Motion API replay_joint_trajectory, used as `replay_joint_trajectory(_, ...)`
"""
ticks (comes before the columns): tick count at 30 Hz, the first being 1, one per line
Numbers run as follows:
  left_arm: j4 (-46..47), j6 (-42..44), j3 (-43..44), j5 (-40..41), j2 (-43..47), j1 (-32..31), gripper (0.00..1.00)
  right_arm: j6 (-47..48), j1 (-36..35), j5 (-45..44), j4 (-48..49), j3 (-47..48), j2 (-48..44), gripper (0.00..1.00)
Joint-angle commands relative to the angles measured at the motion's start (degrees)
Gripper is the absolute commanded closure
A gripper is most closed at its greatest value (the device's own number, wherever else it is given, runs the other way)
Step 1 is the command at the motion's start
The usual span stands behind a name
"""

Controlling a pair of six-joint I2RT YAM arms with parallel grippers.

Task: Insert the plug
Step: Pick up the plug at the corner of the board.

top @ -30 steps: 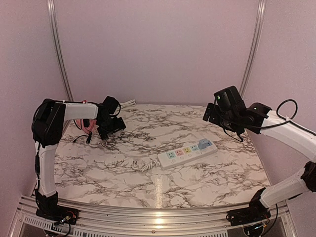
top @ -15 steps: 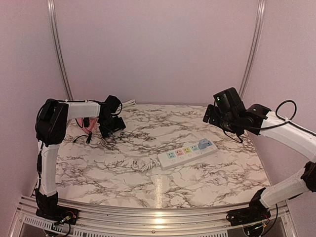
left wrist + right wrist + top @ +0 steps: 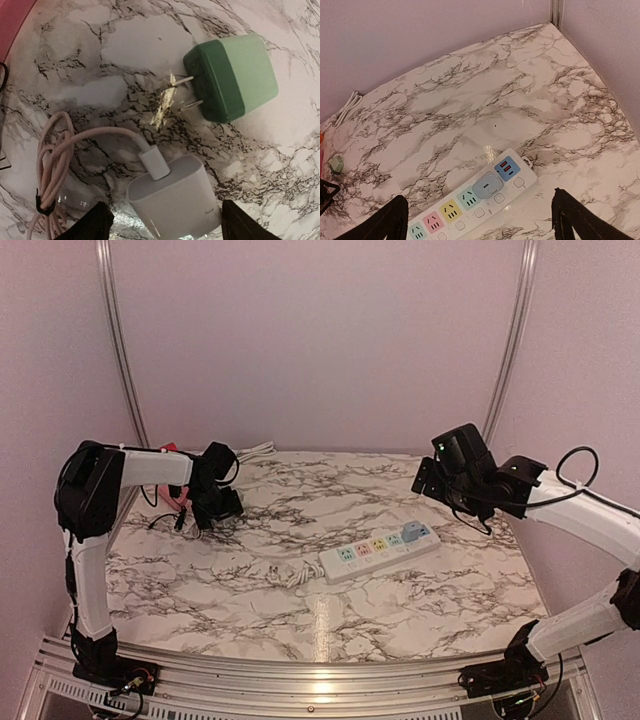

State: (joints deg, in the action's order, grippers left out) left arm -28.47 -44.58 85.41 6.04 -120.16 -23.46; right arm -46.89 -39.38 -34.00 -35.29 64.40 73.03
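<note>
I've got L hand (image 3: 167, 223) low on the tabletop (image 3: 125, 45), far-left, fingers apart either side of the white plug (image 3: 175, 202); can't tell if they touch it. Its cable (image 3: 55, 165) is coiled alongside. Green plug (image 3: 232, 77) lies nearby. R hand (image 3: 481, 216) is wide apart, empty, above the strip (image 3: 470, 197).

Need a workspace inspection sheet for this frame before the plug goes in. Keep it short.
Surface: marble-pattern table, glossy.
Job's things: white charger and green plug lying at left rear, green plug's prongs bare; power strip right of centre.
Clutter: pink object at left edge.
Hands: left hand open, straddling the white charger; right hand open, raised behind the strip, holding nothing.
Cables: charger's coiled cable; strip's bundled cord; white cable at rear edge.
Surroundings: plain walls, metal rails.
</note>
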Motion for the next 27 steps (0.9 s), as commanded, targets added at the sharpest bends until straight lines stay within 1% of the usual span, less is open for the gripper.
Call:
replay_joint_trajectory(1, -2.2, 1.1, -5.6, 0.2, 3.2, 0.1, 0.25, -1.2, -0.3, -0.6, 1.7, -1.0, -1.7, 0.06)
replay_joint_trajectory(2, -1.8, 1.3, -6.2, 0.4, 3.6, 0.1, 0.26, -1.3, -0.3, -0.5, 1.8, -1.1, -1.7, 0.06)
replay_joint_trajectory(4, -1.2, 1.7, -7.0, 0.0, 3.9, 0.1, 0.32, -1.4, -0.3, -0.3, 1.8, -1.3, -1.8, 0.06)
replay_joint_trajectory(8, -0.6, 2.0, -7.3, 0.5, 3.6, 0.1, 0.34, -1.7, -0.3, -0.2, 1.5, -1.3, -2.1, 0.07)
replay_joint_trajectory(10, -0.4, 2.4, -7.4, 0.8, 3.4, 0.1, 0.39, -1.8, -0.3, -0.1, 1.5, -1.5, -2.5, 0.07)
replay_joint_trajectory(12, 0.3, 2.8, -7.8, 0.6, 3.2, 0.1, 0.5, -1.8, -0.3, 0.1, 1.7, -1.9, -2.9, 0.07)
replay_joint_trajectory(13, 0.8, 2.9, -8.2, 0.4, 3.3, 0.1, 0.57, -1.7, -0.3, 0.5, 1.9, -2.1, -3.0, 0.07)
replay_joint_trajectory(14, 1.4, 2.8, -8.7, 0.0, 3.4, 0.1, 0.66, -1.4, -0.3, 0.8, 2.2, -2.4, -3.1, 0.07)
replay_joint_trajectory(16, 2.7, 2.8, -9.6, -0.8, 3.8, 0.0, 0.77, -0.8, -0.3, 1.6, 3.1, -2.8, -3.2, 0.07)
replay_joint_trajectory(18, 3.8, 3.0, -10.2, -1.4, 4.4, -0.3, 0.8, 0.2, -0.4, 2.8, 4.5, -3.3, -3.1, 0.07)
replay_joint_trajectory(23, 6.6, 5.5, -10.5, -3.4, 7.1, -2.8, 1.0, 2.4, -0.7, 6.3, 8.4, -4.3, -3.1, 0.07)
replay_joint_trajectory(27, 11.2, 8.3, -12.1, -3.6, 11.8, -5.8, 1.0, 5.9, -4.3, 5.7, 12.8, -4.3, -2.7, 0.07)
